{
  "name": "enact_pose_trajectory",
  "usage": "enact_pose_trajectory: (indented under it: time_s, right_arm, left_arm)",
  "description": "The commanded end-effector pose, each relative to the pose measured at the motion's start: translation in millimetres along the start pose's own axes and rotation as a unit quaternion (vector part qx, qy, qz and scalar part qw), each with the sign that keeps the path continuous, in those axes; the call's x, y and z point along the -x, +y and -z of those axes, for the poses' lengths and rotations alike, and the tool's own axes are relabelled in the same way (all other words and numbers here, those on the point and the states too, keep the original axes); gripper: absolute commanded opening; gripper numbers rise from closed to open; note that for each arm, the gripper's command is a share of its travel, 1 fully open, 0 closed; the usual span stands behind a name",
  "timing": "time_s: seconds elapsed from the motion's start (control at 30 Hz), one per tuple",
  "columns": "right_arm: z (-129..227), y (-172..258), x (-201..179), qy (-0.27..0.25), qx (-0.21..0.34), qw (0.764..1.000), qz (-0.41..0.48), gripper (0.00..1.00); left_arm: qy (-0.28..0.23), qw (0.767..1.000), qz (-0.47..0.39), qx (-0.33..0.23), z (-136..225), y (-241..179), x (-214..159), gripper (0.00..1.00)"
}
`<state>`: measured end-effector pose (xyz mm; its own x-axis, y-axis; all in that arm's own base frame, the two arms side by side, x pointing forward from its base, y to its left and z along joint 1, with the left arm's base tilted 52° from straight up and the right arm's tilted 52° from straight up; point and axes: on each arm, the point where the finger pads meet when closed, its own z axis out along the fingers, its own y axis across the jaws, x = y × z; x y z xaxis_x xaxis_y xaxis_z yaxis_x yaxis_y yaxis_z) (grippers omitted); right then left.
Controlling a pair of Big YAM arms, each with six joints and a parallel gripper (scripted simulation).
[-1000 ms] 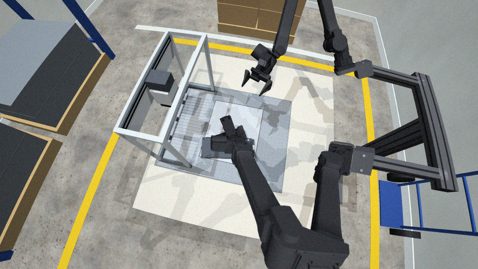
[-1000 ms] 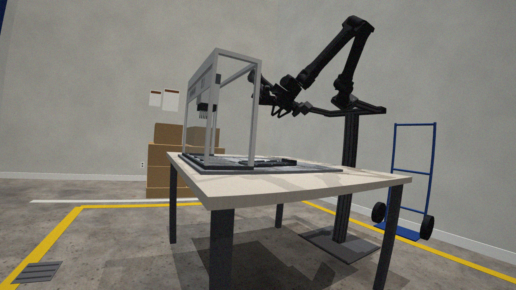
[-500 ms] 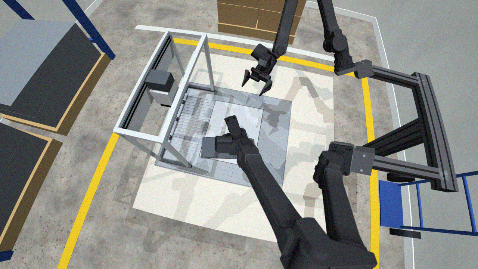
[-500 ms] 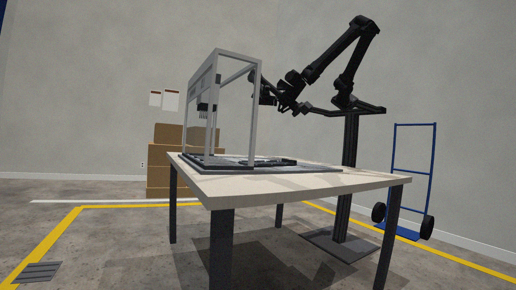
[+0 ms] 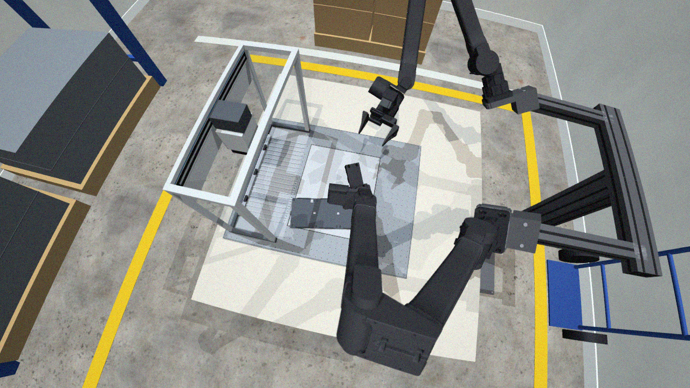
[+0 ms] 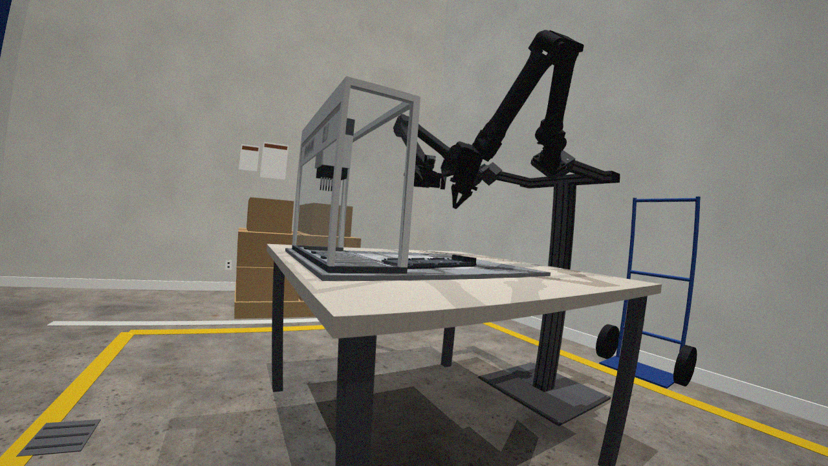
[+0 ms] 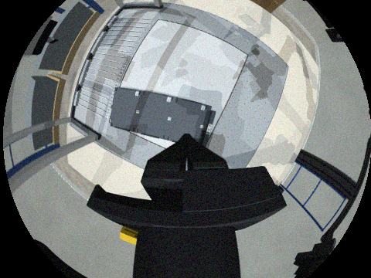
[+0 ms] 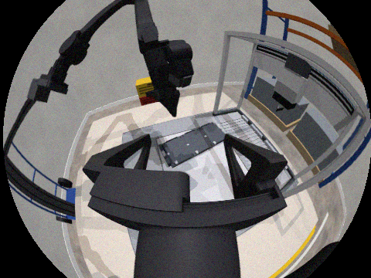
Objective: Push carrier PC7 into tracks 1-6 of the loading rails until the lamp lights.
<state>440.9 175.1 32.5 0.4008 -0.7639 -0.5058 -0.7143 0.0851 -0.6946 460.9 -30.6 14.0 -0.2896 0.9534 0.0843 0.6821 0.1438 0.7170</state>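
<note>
Hovering above the carrier (image 5: 321, 212) (image 6: 428, 262) (image 7: 160, 113) (image 8: 193, 143), near top-view centre.
Pinching left end effector (image 5: 354, 193) (image 6: 457, 205) (image 7: 187, 136) (image 8: 175, 115) narrow on nothing; spreading right end effector (image 5: 371, 138) (image 6: 429, 182) (image 8: 188, 136) wide, upper centre.

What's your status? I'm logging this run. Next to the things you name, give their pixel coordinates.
Left gripper (image 6: 455, 206) (image 7: 187, 136) (image 8: 175, 115) shut, nothing held. Right gripper (image 5: 378, 137) (image 8: 188, 137) open. Carrier (image 5: 318, 212) (image 7: 154, 113) (image 8: 191, 144) loose before rails (image 5: 275, 166) (image 7: 104, 66) (image 8: 241, 129). Nothing seen blocking.

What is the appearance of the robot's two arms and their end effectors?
Both arms are dark, nearly black, with thick, smooth, rounded links and bulky joints. Each end effector, left and right, is equally dark, with two tapering fingers; the right's have triangular openings. I see no sleeves.
</note>
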Motion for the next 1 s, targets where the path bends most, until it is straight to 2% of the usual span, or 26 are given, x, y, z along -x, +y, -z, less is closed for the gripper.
enact_pose_trajectory:
  time_s: [0.0, 0.07, 0.13, 0.33, 0.57, 0.97]
  right_arm:
    - [22.3, 29.7, -69.4, 0.011, 0.004, 0.999, 0.038, 1.0]
    - [32.2, 41.3, -87.8, 0.014, 0.004, 0.999, 0.034, 1.0]
    - [32.2, 41.3, -87.8, 0.014, 0.004, 0.999, 0.034, 1.0]
    - [56.3, 68.5, -122.1, 0.014, 0.001, 1.0, 0.014, 1.0]
    - [66.4, 84.7, -130.0, 0.01, 0.003, 1.0, -0.017, 1.0]
    - [64.5, 79.8, -124.4, 0.006, 0.001, 1.0, -0.007, 1.0]
  left_arm:
    - [0.033, 0.998, -0.052, 0.01, -49.9, -14.9, 17.3, 0.0]
    - [0.052, 0.997, -0.065, 0.005, -66.2, -25.0, 15.5, 0.0]
    - [0.052, 0.997, -0.065, 0.005, -66.2, -25.0, 15.5, 0.0]
    - [0.114, 0.989, -0.095, -0.008, -115.9, -53.3, 2.4, 0.0]
    - [0.164, 0.979, -0.121, -0.018, -155.4, -78.6, -4.5, 0.0]
    - [0.179, 0.977, -0.113, -0.013, -163.0, -75.4, -7.5, 0.0]
